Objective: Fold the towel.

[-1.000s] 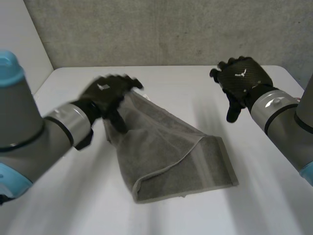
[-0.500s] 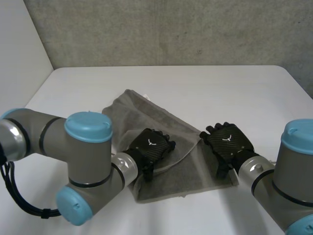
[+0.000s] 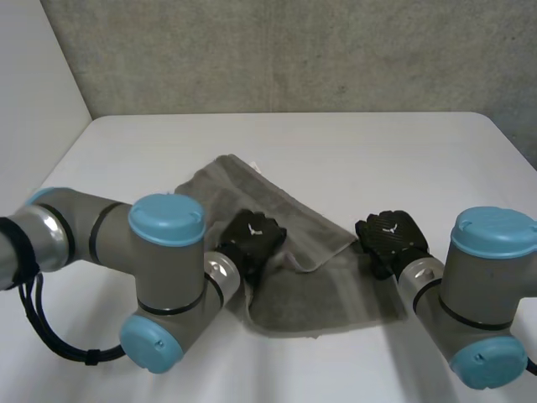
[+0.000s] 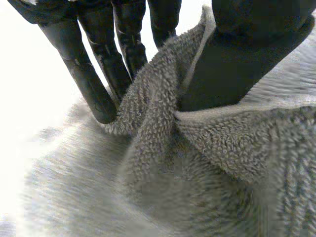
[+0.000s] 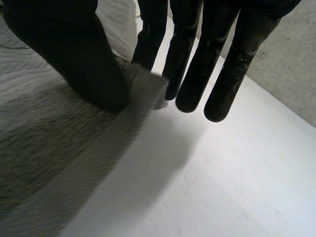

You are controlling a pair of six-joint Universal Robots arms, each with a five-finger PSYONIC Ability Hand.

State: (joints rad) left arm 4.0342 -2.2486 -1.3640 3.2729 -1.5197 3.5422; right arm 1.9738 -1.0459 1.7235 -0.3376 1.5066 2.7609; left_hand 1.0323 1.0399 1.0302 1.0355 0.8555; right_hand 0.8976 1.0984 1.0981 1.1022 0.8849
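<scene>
A grey towel [image 3: 319, 285] lies crumpled and partly doubled over on the white table [image 3: 377, 151]. My left hand [image 3: 252, 238] rests on the towel's near left part. In the left wrist view its thumb [image 4: 237, 54] and fingers [image 4: 98, 79] pinch a raised ridge of towel [image 4: 197, 173] between them. My right hand [image 3: 390, 238] sits at the towel's right edge. In the right wrist view its thumb [image 5: 74, 54] presses on the towel [image 5: 49, 148], and the edge's tip stands up between the thumb and the straight fingers [image 5: 197, 64].
Bare white table [image 5: 222, 187] lies beyond the right hand's fingertips. A grey wall [image 3: 294, 50] runs along the table's far edge. Both arms reach in low from the near side.
Both hands came down from above the table onto the towel, then closed on its cloth. The towel's upper layer has bunched and shifted between them.
</scene>
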